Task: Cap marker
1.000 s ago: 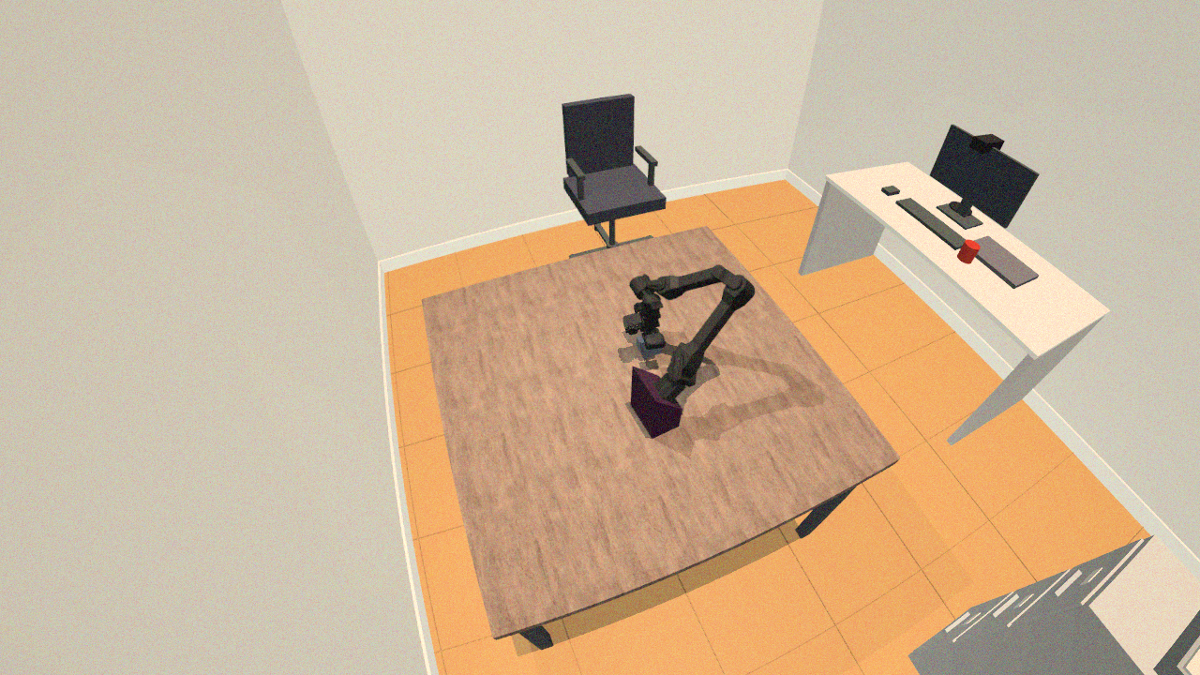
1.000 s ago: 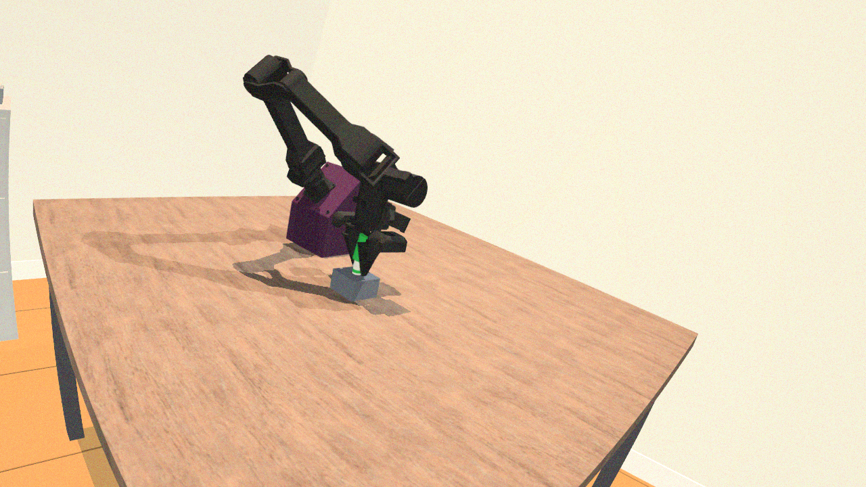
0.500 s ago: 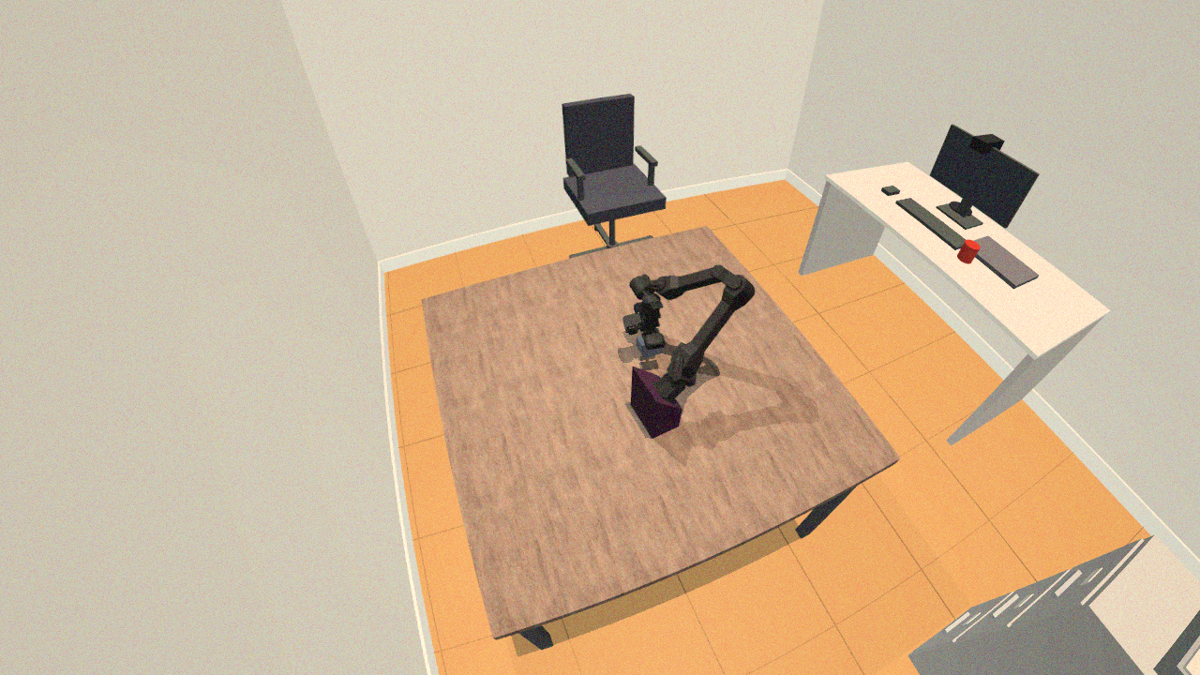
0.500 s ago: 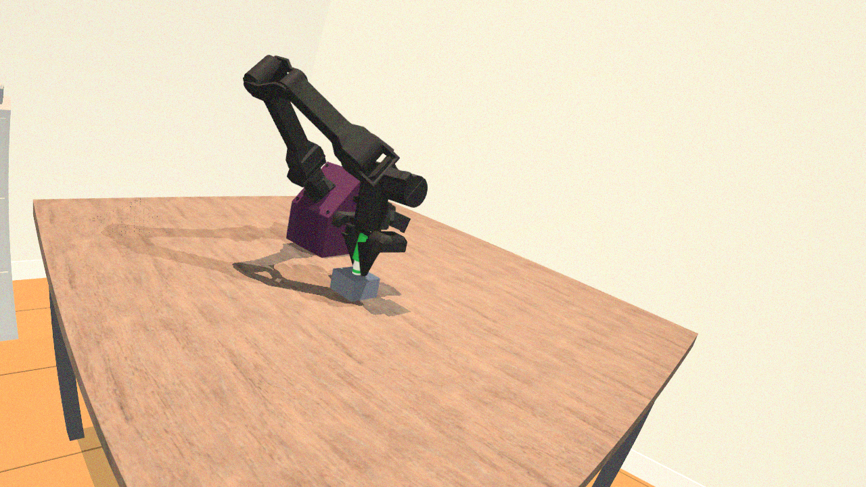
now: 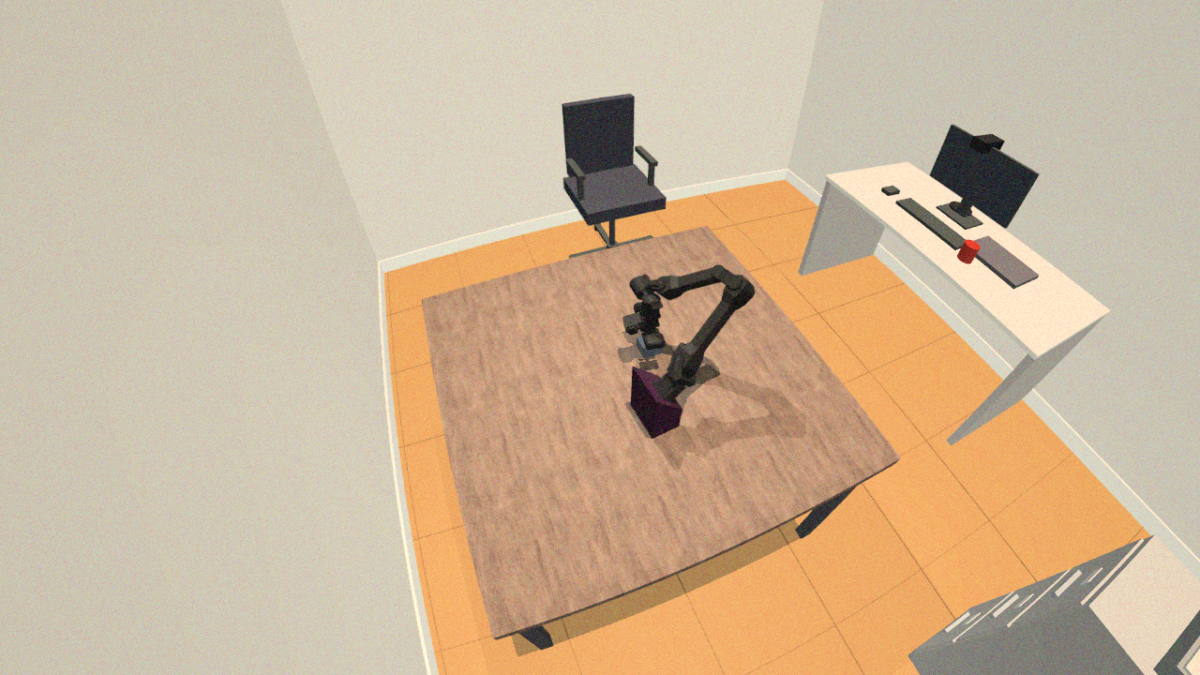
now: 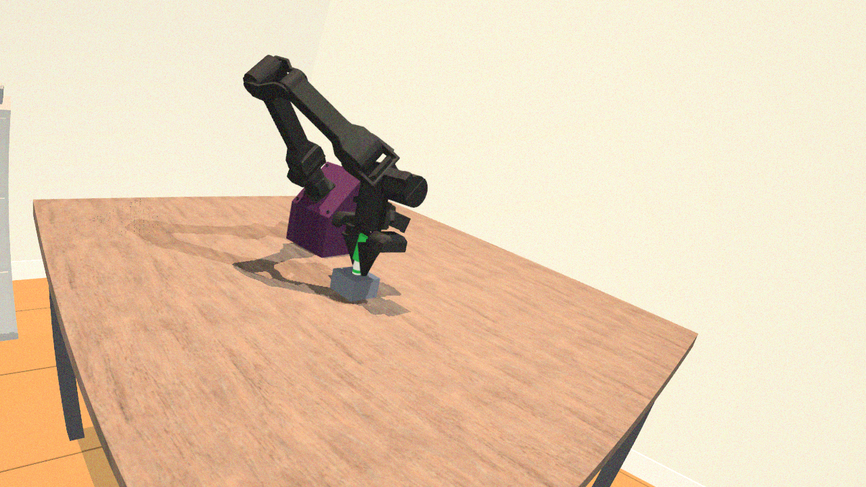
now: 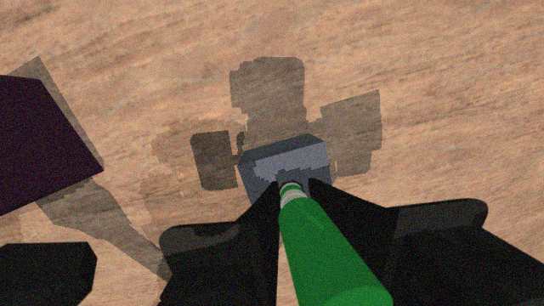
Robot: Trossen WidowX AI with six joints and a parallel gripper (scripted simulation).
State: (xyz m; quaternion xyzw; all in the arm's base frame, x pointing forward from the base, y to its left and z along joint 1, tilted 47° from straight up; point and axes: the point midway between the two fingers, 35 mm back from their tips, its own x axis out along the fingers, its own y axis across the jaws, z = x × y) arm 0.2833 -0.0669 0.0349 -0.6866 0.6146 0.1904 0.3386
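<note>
The grey-blue holder block (image 6: 347, 285) (image 7: 286, 161) stands on the table (image 6: 484, 339). The marker (image 6: 356, 266) (image 7: 293, 195) is upright in it, with a short white part and a green ring showing just above the block. The green cap (image 6: 361, 243) (image 7: 329, 255) is over the marker's top, in line with it. My gripper (image 6: 360, 266) (image 7: 293, 184) points down and is shut on the cap, its fingertips low beside the marker, close above the block. The fingers partly hide the cap in the exterior view. I cannot tell whether the cap is fully seated.
The arm's purple base (image 5: 652, 407) (image 6: 317, 226) (image 7: 38, 136) stands on the table beside the holder block. Off the table are an office chair (image 5: 612, 188) and a white desk (image 5: 1007, 314) with a monitor and a red cup (image 5: 967, 251).
</note>
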